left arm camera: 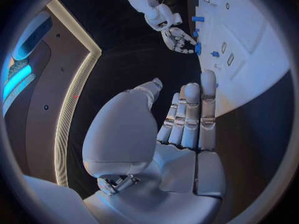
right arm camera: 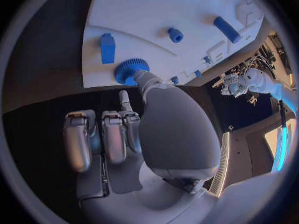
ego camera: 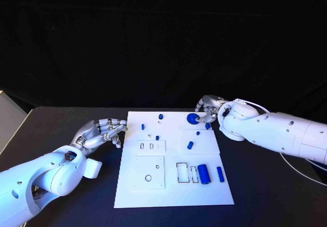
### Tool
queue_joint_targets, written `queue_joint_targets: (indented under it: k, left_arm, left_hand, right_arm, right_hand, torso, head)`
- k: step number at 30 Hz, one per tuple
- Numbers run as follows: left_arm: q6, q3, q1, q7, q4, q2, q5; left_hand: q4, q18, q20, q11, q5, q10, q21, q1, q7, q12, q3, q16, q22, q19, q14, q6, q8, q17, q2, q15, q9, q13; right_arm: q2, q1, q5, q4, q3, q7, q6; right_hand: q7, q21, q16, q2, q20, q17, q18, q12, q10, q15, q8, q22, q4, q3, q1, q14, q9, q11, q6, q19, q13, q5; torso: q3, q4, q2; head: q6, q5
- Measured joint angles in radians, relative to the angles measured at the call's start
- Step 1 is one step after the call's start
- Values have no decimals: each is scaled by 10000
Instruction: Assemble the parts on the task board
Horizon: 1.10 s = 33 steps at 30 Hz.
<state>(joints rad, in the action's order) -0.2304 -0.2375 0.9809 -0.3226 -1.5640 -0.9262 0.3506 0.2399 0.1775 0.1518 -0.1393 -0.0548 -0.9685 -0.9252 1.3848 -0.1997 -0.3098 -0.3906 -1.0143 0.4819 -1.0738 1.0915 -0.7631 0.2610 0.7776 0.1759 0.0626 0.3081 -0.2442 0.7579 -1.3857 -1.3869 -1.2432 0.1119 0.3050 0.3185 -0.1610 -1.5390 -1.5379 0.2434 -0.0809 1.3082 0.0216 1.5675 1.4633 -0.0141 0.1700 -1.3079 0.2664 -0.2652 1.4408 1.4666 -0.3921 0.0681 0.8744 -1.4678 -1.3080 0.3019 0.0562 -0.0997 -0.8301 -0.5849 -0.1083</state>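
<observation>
Right hand (ego camera: 206, 113) first, from the head view: it sits at the far right corner of the white task board (ego camera: 174, 194), and its fingers are on the round blue gear (ego camera: 193, 118) there. Left hand (ego camera: 102, 133) hovers above the black table (ego camera: 41, 127) just beside the board's left edge, fingers spread a little and holding nothing. On the board I see small blue pegs near the far edge, and close to the near right side a blue cylinder (ego camera: 203, 173) and a blue bar (ego camera: 220, 174), next to an empty rectangular slot (ego camera: 182, 172).

From the left wrist view, the left hand (left arm camera: 187, 119) has its fingers straight and side by side, with the tips reaching the board's rim and nothing between them. The right hand (left arm camera: 179, 39) is seen far off at the gear.

From the right wrist view, the right hand (right arm camera: 146, 119) touches the toothed rim of the gear (right arm camera: 131, 70) with its thumb; the other fingers are curled below and apart from it. If this is a real hold or only a touch, I cannot tell. A blue block (right arm camera: 107, 48) stands just beside the gear.

The danger, I think, is this thin contact: the gear may slip or tip when lifted, or knock the block beside it. The board could also slide, since the left hand does not press it.

I can read no brand, label or writing anywhere.
</observation>
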Motion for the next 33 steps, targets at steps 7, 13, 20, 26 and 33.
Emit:
queue_joint_targets:
  k: [7, 13, 20, 26, 33]
  left_arm:
    - [0, 0, -25, 2, -10, -4, 26]
    - [1, 0, -29, 2, -27, -8, 38]
    - [1, 0, -30, 2, -53, -13, 48]
    - [1, -1, -30, 2, -67, -17, 54]
    - [1, -1, -31, 2, -72, -27, 57]
  left_hand:
    - [0, 0, 0, 0, 0, 0, 0, 0, 0, 0, 0, 0, 3, 0, 0, 0, 0, -1, 0, 0, -1, 1]
    - [0, 0, 0, 0, 0, 0, 1, 0, 0, 0, 0, 0, 12, 0, 0, 0, 0, -1, 0, 0, -1, 1]
    - [0, 0, 0, 0, 0, -1, 2, 0, 0, 0, 0, 0, 12, 0, 0, 0, 0, -2, 0, 0, -2, -8]
    - [-41, 1, 1, 0, 0, 72, -32, 0, 0, 0, -42, 0, 20, 74, 0, 0, 0, -2, 0, 0, 8, -8]
    - [-41, 1, 1, 0, 0, 72, -32, 0, 0, 0, -42, 0, 19, 74, 0, 0, 0, -3, 0, 0, 7, -7]
  right_arm:
    - [-157, 22, 172, 97, 0, 38, -104]
    - [-214, 19, 272, 152, -25, 38, -154]
    - [-238, 19, 355, 182, -34, 37, -200]
    - [-260, 16, 407, 208, -35, 32, -225]
    - [-278, 13, 447, 222, -38, 24, -224]
  right_hand:
    - [-1, -35, 0, -40, 0, -1, 0, 0, 19, -1, -1, 1, 0, 0, -40, 0, 3, 19, 1, 0, 1, 1]
    - [-2, -35, 1, -40, 0, -2, 0, 0, 34, 0, -1, 2, 28, 28, -40, 1, 5, 35, 1, 0, 1, 2]
    - [-2, -81, 1, -39, 0, -3, 0, 0, 34, 0, 3, 3, 28, 28, -118, 1, -9, 36, 2, 0, 2, 40]
    - [-4, -81, 1, -92, 1, -4, 1, 0, 34, 0, 43, 4, 71, -15, -171, 1, -19, 36, 75, 0, 3, 274]
    - [21, -80, 1, -145, 1, -4, 2, 0, 33, -1, 85, 5, 56, -528, -223, 1, 16, 36, 242, 0, 4, 1207]
  torso:
    - [-22, -26, -50]
    - [-35, -18, -62]
    - [-35, -13, -62]
    - [-34, -25, -58]
    - [-28, -27, -59]
  head:
    - [-20, -27]
    - [-5, 3]
    - [-53, -18]
    - [-65, -32]
    - [-70, -18]
